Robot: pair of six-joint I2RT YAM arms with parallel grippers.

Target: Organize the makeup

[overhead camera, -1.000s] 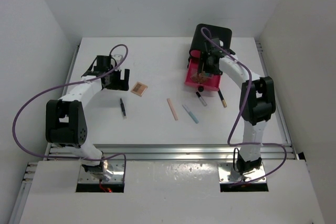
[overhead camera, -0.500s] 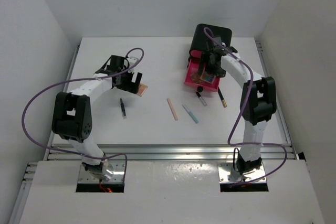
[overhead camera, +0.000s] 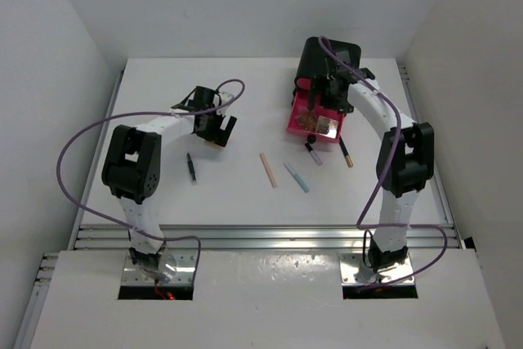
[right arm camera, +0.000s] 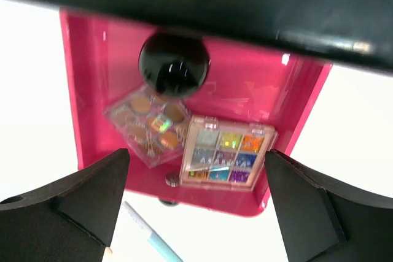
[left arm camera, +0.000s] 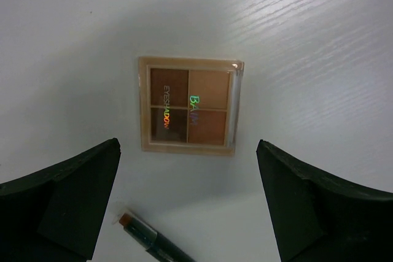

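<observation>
A brown four-pan eyeshadow palette (left arm camera: 189, 105) lies flat on the white table. My left gripper (left arm camera: 187, 164) is open just above it, a finger on each side, touching nothing; in the top view it (overhead camera: 216, 130) covers the palette. My right gripper (right arm camera: 196, 159) is open and empty above the open pink drawer (right arm camera: 92, 78). In the drawer lie a clear palette of round brown pans (right arm camera: 147, 126) and a colourful nine-pan palette (right arm camera: 227, 151). On the table lie a pink stick (overhead camera: 268, 170), a blue stick (overhead camera: 297, 176), a black pencil (overhead camera: 190, 167), a mascara (overhead camera: 314, 154) and another pencil (overhead camera: 346, 153).
The black box (overhead camera: 328, 59) stands at the back right, with the pink drawer (overhead camera: 304, 127) pulled out in front of it and my right gripper (overhead camera: 325, 102) over it. A black round knob (right arm camera: 175, 65) shows over the drawer. White walls enclose the table.
My left gripper has swung right and now sits over the brown palette. My right gripper has risen a little, and the colourful palette lies in the drawer.
</observation>
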